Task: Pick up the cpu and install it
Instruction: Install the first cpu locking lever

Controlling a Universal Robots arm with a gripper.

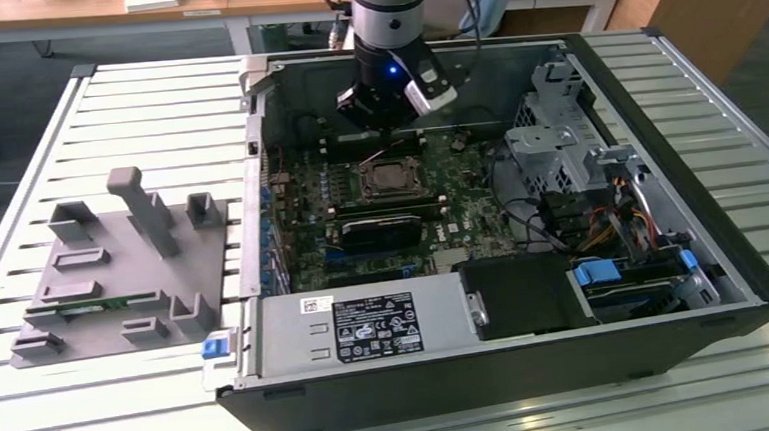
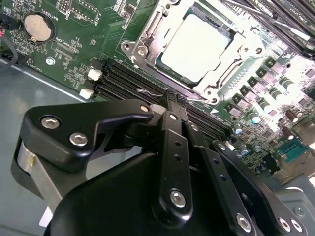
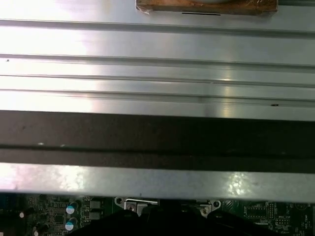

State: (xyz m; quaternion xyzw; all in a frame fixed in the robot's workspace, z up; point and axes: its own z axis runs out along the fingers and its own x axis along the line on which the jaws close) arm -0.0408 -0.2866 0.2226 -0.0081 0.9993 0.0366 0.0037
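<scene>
Second wrist view: the cpu [image 2: 197,46] sits flat in its motherboard socket [image 2: 147,29], shiny lid up. Light, stiff, slick and probably fragile underneath, so edges are the place to hold. Gripper [image 2: 172,101] hovers just beside it, fingers pinched together, holding nothing. Open computer case [image 1: 705,206] houses the motherboard.

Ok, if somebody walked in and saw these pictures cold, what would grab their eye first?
Probably the open computer case lying on its side on the slatted metal table, with the green motherboard exposed. The arm's gripper hangs inside over the board's far end, and in the second wrist view the shiny cpu sits in its socket just beyond the gripper. A grey parts fixture lies at the exterior view's left.
</scene>
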